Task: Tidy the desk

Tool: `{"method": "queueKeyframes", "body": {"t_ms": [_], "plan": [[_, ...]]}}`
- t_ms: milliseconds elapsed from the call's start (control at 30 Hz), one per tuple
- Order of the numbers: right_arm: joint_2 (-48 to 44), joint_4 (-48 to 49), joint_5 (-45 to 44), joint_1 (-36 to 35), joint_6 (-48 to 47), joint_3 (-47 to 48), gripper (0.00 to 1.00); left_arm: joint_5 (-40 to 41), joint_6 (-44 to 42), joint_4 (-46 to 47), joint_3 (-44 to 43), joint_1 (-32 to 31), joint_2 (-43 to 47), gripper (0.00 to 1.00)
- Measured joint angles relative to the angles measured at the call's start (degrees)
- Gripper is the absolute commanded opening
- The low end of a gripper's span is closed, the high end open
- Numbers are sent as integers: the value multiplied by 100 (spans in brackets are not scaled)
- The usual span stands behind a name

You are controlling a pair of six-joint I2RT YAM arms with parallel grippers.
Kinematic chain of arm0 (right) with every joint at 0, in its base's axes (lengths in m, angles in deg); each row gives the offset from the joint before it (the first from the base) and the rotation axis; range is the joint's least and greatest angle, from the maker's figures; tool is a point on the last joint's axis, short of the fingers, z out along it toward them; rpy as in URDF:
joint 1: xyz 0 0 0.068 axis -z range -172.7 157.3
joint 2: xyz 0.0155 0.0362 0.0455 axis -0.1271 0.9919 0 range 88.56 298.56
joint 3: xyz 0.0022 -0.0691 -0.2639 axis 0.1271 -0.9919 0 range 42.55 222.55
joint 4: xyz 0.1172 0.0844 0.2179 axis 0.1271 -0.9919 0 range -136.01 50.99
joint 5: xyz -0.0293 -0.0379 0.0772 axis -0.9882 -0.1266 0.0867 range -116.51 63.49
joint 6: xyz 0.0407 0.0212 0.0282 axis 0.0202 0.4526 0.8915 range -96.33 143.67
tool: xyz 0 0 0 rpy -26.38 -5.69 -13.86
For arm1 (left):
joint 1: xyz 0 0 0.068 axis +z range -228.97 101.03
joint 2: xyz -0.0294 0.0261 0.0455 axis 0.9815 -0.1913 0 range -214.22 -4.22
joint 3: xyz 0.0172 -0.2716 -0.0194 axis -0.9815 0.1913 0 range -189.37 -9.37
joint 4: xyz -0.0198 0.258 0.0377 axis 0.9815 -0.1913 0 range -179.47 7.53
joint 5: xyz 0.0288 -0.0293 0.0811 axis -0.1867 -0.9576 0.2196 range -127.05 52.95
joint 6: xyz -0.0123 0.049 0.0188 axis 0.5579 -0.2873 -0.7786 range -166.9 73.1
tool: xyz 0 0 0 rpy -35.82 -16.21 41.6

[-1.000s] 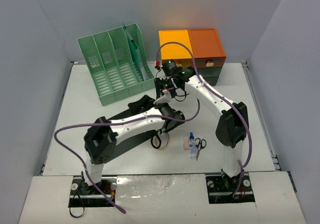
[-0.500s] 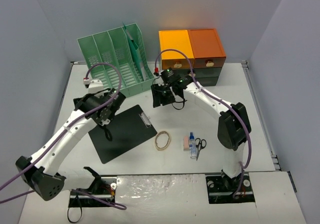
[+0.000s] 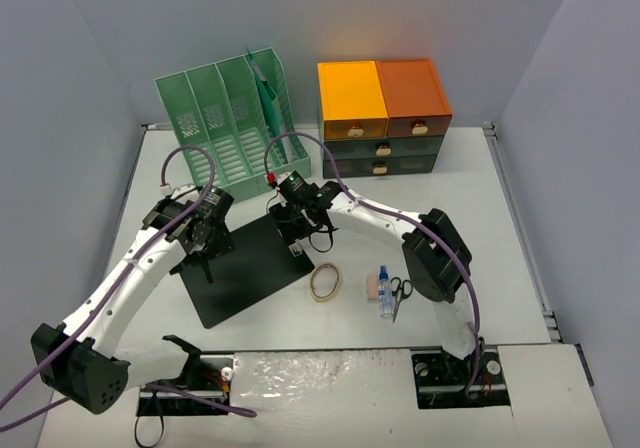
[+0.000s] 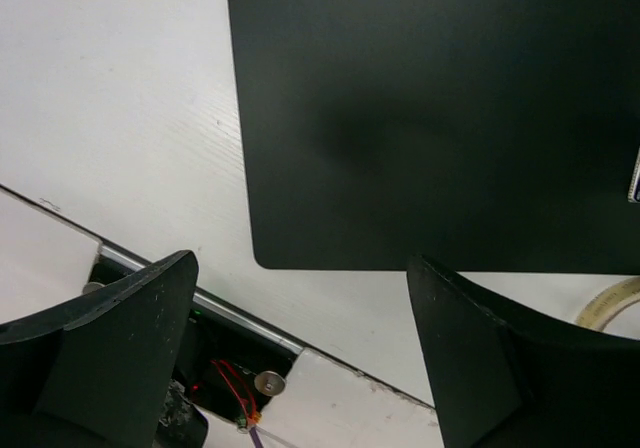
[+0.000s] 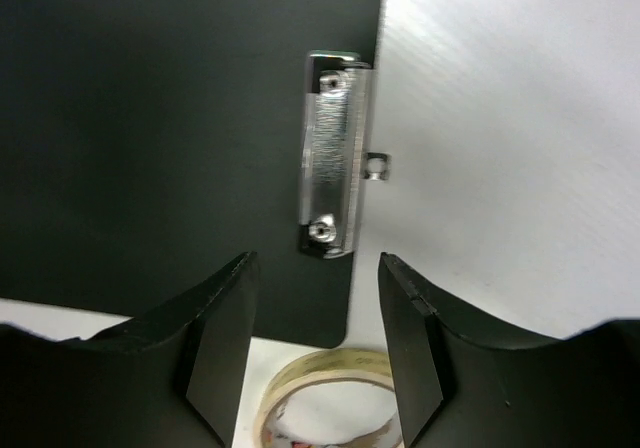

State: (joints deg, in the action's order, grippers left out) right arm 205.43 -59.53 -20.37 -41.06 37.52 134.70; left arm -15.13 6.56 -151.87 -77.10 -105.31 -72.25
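The large matte white desk (image 3: 480,218) is spread under both arms, and a flat black rectangular clipboard (image 3: 240,268) is laid near its middle. The left gripper (image 4: 300,263) is held wide open over a corner of the board, and nothing is grasped. The right gripper (image 5: 315,268) is half opened above the silver metal clip (image 5: 335,153), and nothing is gripped. A beige tape ring (image 3: 324,281) is seen just beside the board.

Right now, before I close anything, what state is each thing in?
left gripper: jaws open, empty.
right gripper: jaws open, empty, over the clip.
clipboard: flat on the desk, clip shut.
tape roll: lying flat.
scissors: closed.
drawer cabinet: all drawers shut.
file rack: upright.
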Motion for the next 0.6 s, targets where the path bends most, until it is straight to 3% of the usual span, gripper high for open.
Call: {"method": "queueKeyframes", "body": {"t_ms": [167,600], "plan": [[51,68,-553,31,-55,-134,55,-356,55,114,87,214,160,84],[659,527,-957,-63,-373,-81,56,-866,78,185,-94,537,668,85]]}}
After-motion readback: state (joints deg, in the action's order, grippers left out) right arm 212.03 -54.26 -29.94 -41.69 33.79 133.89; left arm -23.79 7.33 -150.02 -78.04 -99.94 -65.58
